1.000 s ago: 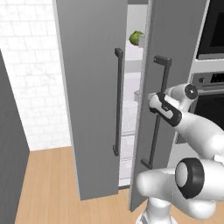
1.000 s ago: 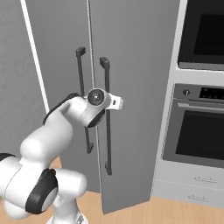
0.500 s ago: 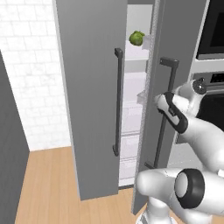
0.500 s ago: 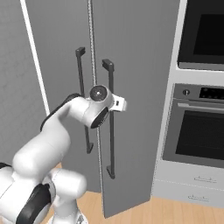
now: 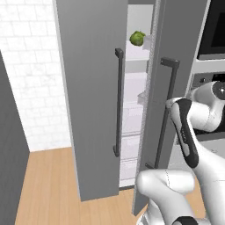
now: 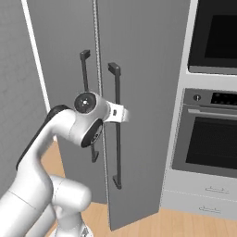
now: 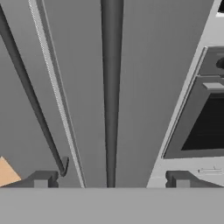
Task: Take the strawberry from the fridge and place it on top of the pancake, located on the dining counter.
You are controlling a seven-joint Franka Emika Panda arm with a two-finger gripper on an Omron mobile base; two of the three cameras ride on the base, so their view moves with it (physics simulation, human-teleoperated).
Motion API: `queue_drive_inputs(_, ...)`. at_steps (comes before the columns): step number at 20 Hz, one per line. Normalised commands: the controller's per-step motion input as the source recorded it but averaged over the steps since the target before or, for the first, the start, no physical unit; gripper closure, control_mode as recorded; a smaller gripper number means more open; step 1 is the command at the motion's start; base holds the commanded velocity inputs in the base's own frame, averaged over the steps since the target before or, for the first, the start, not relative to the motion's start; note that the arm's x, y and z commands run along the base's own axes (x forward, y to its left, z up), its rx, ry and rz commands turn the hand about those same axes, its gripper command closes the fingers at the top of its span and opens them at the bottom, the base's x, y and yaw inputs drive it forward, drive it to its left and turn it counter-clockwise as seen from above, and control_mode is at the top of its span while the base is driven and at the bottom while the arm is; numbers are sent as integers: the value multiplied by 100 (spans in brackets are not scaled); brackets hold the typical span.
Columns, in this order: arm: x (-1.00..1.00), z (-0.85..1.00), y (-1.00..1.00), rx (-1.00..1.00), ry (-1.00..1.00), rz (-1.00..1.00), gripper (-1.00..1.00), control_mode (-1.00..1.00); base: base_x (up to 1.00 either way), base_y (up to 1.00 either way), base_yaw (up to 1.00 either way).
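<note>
At 12 o'clock in the hand view, fridge's (image 7: 144, 87) flat matte grey door, round dark bar handle (image 7: 111, 87) between gripper's (image 7: 109, 179) spread fingers, released since earlier, door swung wider.

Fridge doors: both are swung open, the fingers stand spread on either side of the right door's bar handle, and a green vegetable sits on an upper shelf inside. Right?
Not quite. Only the fridge's right door is swung open, as the left base view shows; the left door is shut. The fingers are spread on either side of the bar handle, and the green vegetable sits on an upper shelf.

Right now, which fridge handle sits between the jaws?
The right door's handle: it runs up midway between the open jaws. The left door's handle slants off to the side.
</note>
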Motion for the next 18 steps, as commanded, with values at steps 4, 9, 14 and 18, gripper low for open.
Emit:
queue_drive_inputs(4, -40, 67, 46, -10, 11, -3, -100, -100, 0, 0, 0)
queue_drive_inputs(9, 0, 23, 99, -19, 23, 0, -100, -100, 0, 0, 0)
queue_drive_inputs(14, 17, 0, 98, -22, 25, 0, -100, -100, 0, 0, 0)
queue_drive_inputs(18, 52, 0, 73, -19, 22, -1, -100, -100, 0, 0, 0)
